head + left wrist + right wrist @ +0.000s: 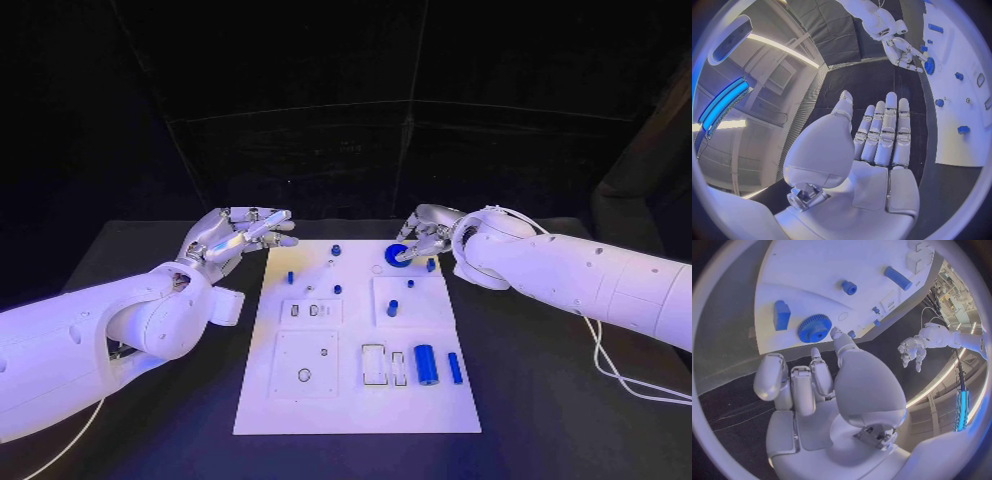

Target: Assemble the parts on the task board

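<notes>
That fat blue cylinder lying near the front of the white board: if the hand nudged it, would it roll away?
Probably. The fat blue cylinder lies on its round side on the flat white task board, so a sideways nudge would likely roll it. It looks rigid and smooth, perhaps slippery. Pushed along its length, it should slide instead.

We saw the task board (361,400) as a smooth, matt white plate that looked like plastic, lying on a matt black table (577,420). The blue gear (814,328) and the blue cylinder (426,364) looked like smooth plastic, the cylinder with a slight sheen. The left hand (879,135) and the right hand (811,385) showed a silvery, satin metallic finish, the arm (606,280) behind the right one wore glossy white plastic shells, and the backdrop (404,150) behind the table looked like dull black cloth.
</notes>
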Controlling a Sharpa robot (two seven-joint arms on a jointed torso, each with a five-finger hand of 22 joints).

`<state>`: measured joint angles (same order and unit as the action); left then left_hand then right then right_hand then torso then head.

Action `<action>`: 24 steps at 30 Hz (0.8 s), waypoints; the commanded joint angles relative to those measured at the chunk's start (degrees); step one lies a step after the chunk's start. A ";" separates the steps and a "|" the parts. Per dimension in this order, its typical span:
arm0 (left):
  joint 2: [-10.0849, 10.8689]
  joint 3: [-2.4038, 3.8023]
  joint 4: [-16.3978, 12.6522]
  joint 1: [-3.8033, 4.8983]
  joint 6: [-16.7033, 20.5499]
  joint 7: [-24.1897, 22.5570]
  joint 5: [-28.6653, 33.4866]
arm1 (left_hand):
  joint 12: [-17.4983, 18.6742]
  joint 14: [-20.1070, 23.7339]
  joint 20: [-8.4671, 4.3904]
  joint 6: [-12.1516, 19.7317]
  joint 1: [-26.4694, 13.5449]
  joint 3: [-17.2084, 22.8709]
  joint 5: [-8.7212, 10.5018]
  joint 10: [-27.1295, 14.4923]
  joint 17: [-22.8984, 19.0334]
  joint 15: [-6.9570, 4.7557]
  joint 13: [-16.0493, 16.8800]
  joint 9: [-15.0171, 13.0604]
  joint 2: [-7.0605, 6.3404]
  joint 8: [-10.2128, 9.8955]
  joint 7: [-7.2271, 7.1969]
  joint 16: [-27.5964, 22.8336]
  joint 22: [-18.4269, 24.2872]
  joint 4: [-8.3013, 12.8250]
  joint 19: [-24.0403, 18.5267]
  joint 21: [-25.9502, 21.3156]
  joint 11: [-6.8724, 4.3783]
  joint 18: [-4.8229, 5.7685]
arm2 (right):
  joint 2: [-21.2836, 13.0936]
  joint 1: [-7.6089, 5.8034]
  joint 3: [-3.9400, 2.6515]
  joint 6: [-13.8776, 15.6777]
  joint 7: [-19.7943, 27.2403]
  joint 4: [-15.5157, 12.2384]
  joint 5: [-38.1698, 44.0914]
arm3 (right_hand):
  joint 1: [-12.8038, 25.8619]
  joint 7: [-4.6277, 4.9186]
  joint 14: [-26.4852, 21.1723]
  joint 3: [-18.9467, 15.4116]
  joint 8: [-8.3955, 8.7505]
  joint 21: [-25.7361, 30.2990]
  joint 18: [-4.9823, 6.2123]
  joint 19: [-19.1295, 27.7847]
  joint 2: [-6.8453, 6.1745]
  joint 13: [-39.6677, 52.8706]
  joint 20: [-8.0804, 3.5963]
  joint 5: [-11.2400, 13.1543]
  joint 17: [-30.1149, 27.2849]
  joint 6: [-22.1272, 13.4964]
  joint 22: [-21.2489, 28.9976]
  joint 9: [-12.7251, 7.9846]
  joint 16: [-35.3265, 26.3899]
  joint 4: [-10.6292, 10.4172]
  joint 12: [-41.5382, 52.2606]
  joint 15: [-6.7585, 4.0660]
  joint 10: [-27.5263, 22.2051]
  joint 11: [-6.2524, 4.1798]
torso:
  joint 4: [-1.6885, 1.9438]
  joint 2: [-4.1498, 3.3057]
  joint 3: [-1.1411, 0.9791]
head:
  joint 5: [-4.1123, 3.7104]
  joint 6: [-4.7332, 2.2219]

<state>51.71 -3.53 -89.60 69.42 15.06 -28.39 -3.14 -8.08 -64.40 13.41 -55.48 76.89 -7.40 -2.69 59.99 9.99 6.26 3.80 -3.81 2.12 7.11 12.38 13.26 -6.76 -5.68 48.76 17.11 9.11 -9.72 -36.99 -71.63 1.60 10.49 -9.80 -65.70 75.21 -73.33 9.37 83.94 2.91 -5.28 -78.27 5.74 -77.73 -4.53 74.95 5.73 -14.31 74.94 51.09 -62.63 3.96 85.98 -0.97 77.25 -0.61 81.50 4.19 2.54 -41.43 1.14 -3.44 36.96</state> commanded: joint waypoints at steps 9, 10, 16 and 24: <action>-0.18 0.05 0.18 0.06 -0.87 -0.15 0.10 | 0.37 -0.02 0.12 0.09 0.36 0.08 -0.12 -0.12 0.09 0.50 -0.06 0.06 0.42 -0.35 0.19 -0.43 0.10 0.35 0.44 -0.42 0.37 -0.85 | 0.70 0.29 0.00 -2.39 -1.58 0.93 3.47 | -1.29 -0.11 3.94 0.64 -0.67 -0.67 -0.65 -0.65 0.67 2.96 -0.07 -0.19 3.70 0.27 -0.72 0.13 0.50 0.78 2.01 0.27 1.33 -0.09 | 0.01 0.06 0.04 | 0.12 0.19; -0.18 0.05 0.20 0.06 -0.88 -0.15 0.10 | 0.37 -0.02 0.12 0.09 0.36 0.08 -0.12 -0.12 0.09 0.50 -0.06 0.06 0.42 -0.35 0.19 -0.43 0.10 0.35 0.44 -0.42 0.37 -0.85 | 0.79 0.41 0.00 -2.92 -1.69 0.94 3.57 | -1.42 -0.13 4.00 0.74 -0.80 -0.80 -0.70 -0.75 0.75 3.69 -0.07 -0.16 4.06 0.41 -0.98 0.14 0.62 0.91 2.66 0.26 1.72 -0.10 | 0.01 0.06 0.04 | 0.12 0.19; -0.17 0.05 0.21 0.06 -1.15 -0.03 0.10 | 0.38 -0.02 0.12 0.08 0.37 0.08 -0.12 -0.11 0.10 0.49 -0.05 0.06 0.44 -0.36 0.18 -0.45 0.11 0.37 0.45 -0.43 0.36 -0.86 | 0.88 0.85 0.00 -3.38 -1.85 0.86 3.71 | -1.63 -0.15 4.07 1.01 -1.00 -0.99 -0.76 -0.87 1.06 5.00 -0.07 0.16 4.48 0.61 -1.33 0.14 0.77 1.14 3.81 0.27 2.40 -0.10 | -0.06 0.08 0.01 | 0.18 0.20; -0.16 0.05 0.30 0.05 -1.38 0.13 0.09 | 0.38 -0.02 0.12 0.08 0.37 0.08 -0.12 -0.11 0.10 0.49 -0.05 0.06 0.44 -0.36 0.18 -0.45 0.11 0.37 0.45 -0.43 0.36 -0.86 | 1.24 1.01 0.00 -1.79 -2.10 1.15 3.77 | -1.22 -0.19 4.10 1.22 -1.39 -1.28 -0.85 -1.06 1.66 6.60 -0.06 0.45 4.74 1.10 -1.86 0.15 0.87 1.08 5.24 0.28 3.27 -0.11 | -0.02 0.06 -0.04 | 0.16 0.27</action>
<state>51.59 -3.54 -89.29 69.40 14.64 -28.25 -3.11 -8.08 -64.40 13.41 -55.48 77.11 -7.39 -2.69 59.99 10.03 6.26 3.81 -3.81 2.34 7.11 12.38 13.03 -6.72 -5.69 48.76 16.87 9.11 -9.72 -35.87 -70.90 1.39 9.18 -11.18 -64.59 78.45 -74.44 9.03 83.94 3.92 -6.44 -79.20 5.76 -78.40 -3.37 74.94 5.57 -14.08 74.93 51.80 -64.41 4.08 86.60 0.03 82.34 -0.61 83.85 4.09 2.50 -41.35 1.15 -3.30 37.17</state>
